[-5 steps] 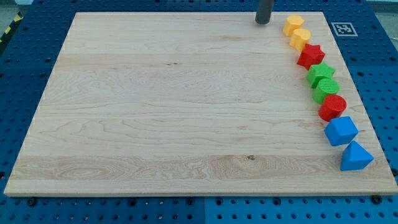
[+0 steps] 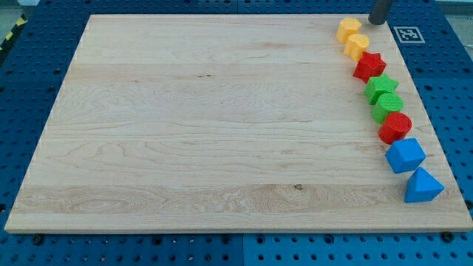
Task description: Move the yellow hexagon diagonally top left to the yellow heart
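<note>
While the arm carries no claw at all, so nothing is clenched, released or grasped, it ends in a straight dark rod, and my tip [image 2: 379, 22] sits at the view's top right corner of the desk [image 2: 207, 118], near the board's upper edge. It touches no block. It stands just to the view's right of and slightly above the 1st yellow block, with a small gap of bare wood between them.

All 8 blocks lie in a loose line down the view's right side of the wooden board. From the top: a yellow hexagon [image 2: 349, 29] is nearest my tip, and a second yellow block, which I take for the yellow heart [image 2: 358, 46], sits just below and slightly right of it, the 2 touching or nearly so. Which of the 2 yellow shapes is which is hard to make out at this size. Below them come a red star [image 2: 369, 66], a green star [image 2: 381, 88], a rounder green block [image 2: 388, 106] whose shape I cannot tell, a red block [image 2: 395, 127] that looks round or hexagonal, a blue cube-like block [image 2: 405, 155], and a blue triangular block [image 2: 423, 185] closest to the view's bottom right corner.

No containers are present; every block rests directly on the wood. A small black-and-white marker tag [image 2: 409, 34] lies on the blue pegboard [image 2: 22, 74] beside the board's top right corner.
</note>
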Motion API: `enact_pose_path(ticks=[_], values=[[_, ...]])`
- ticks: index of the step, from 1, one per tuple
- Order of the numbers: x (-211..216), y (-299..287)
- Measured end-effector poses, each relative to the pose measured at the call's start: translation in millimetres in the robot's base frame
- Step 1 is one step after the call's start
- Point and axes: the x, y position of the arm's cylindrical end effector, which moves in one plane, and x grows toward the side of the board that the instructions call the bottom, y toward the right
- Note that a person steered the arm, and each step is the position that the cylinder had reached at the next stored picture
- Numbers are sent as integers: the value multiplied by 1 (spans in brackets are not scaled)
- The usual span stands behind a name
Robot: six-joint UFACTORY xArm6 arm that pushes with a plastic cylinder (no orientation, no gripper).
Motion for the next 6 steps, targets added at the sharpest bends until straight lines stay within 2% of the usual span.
enact_pose_path(ticks=[1, 5, 6], values=[[10, -35], [26, -32], [30, -54]])
